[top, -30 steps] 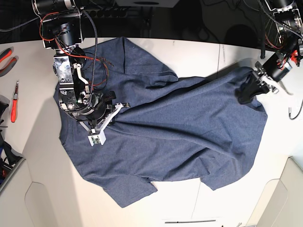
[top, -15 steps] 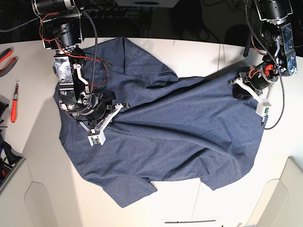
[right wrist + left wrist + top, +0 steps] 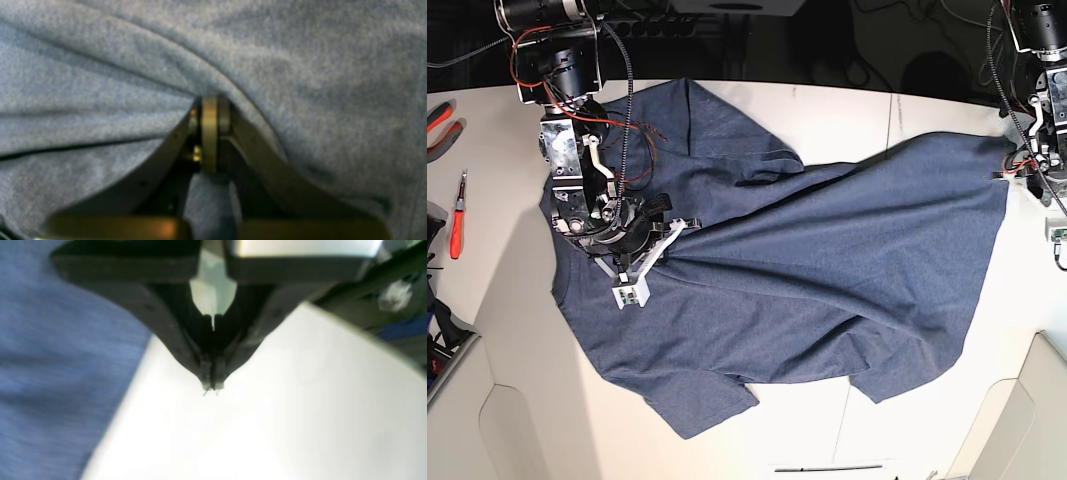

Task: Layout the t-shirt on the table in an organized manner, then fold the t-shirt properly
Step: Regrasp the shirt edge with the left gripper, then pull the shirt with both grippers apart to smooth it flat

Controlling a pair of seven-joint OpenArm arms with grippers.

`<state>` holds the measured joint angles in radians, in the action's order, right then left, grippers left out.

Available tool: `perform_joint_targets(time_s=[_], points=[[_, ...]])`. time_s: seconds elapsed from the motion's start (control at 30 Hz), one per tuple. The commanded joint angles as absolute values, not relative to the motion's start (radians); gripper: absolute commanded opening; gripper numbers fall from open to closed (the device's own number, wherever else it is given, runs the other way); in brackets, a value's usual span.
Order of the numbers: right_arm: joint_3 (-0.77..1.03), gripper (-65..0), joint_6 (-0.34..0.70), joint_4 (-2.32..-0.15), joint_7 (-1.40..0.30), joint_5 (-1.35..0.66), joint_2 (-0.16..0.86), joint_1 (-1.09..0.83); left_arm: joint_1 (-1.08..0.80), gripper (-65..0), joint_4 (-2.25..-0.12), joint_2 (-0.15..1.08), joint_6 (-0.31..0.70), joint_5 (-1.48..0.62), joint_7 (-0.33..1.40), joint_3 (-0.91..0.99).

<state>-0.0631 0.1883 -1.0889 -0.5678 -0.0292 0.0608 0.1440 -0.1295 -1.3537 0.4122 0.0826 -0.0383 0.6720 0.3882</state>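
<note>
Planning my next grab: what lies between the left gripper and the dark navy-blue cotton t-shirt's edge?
Only bare off-white table. The left wrist view shows the shut left gripper empty, the dark navy-blue cotton t-shirt beside it.

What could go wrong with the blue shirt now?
1. The left gripper is shut on nothing, over the table beside the t-shirt. That side is loose, so it could slump or crease.
2. The right gripper pinches cloth with wrinkles fanning out from it. Pulling with one arm alone would probably bunch the shirt instead of flattening it.
</note>
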Motion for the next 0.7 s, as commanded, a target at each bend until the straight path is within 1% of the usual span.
perform_joint_targets(time_s=[0.0, 0.1, 0.27, 0.43, 0.57, 0.67], points=[[-0.058, -65.0, 0.134, -1.055, -0.706, 0.046, 0.083, 0.121, -0.119, -65.0, -1.369, 0.435, 0.074, -0.04, 0.65, 0.394], [-0.058, -65.0, 0.134, -1.063, -0.707, 0.046, 0.083, 0.121, -0.12, -65.0, -1.369, 0.435, 0.087, -0.101, 0.593, 0.394], [-0.058, -65.0, 0.134, -1.155, -0.766, 0.046, 0.083, 0.118, -0.113, -65.0, -1.37, 0.434, 0.27, -0.328, 0.55, 0.394], [-0.058, -65.0, 0.134, -1.37, -0.839, 0.045, 0.083, 0.092, -0.114, -65.0, -1.37, 0.432, 0.439, -0.474, 0.558, 0.394], [-0.058, -65.0, 0.135, -1.565, -0.899, 0.044, 0.083, 0.057, -0.114, -65.0, -1.37, 0.432, 0.494, -0.533, 0.558, 0.394], [-0.058, -65.0, 0.135, -1.692, -0.93, 0.04, 0.083, 0.017, -0.114, -65.0, -1.37, 0.432, 0.561, -0.584, 0.572, 0.394]])
